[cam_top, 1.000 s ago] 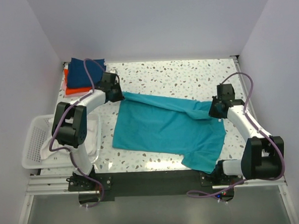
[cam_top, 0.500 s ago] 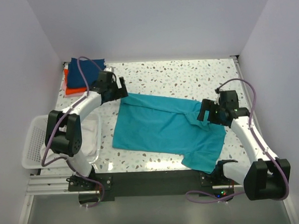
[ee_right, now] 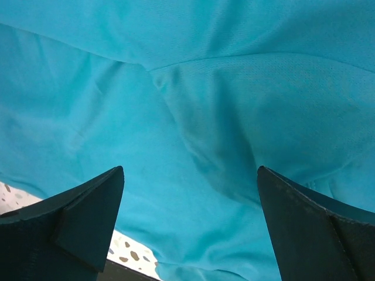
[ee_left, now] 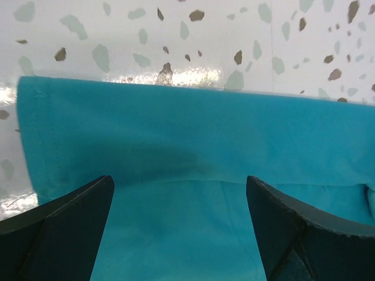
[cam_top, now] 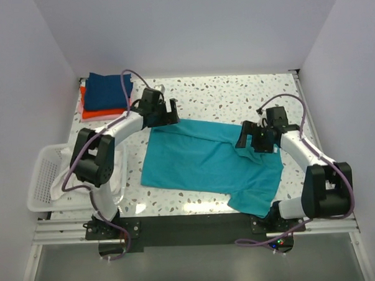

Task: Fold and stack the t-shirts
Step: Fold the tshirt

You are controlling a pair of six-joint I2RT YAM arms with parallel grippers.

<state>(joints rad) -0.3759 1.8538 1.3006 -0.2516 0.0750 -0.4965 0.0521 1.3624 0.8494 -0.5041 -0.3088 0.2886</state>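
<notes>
Speckled counter [cam_top: 223, 95] is carrying the teal t-shirt [cam_top: 201, 161] mid-fold; both jaws are hovering wide open over it, probably regrabbing an edge next.

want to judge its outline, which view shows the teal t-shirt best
The top external view: the whole teal t-shirt lies in frame, spread on the table, far edge folded over. The left wrist view shows only a hemmed edge strip; the right wrist view only wrinkled teal cloth up close.
</notes>
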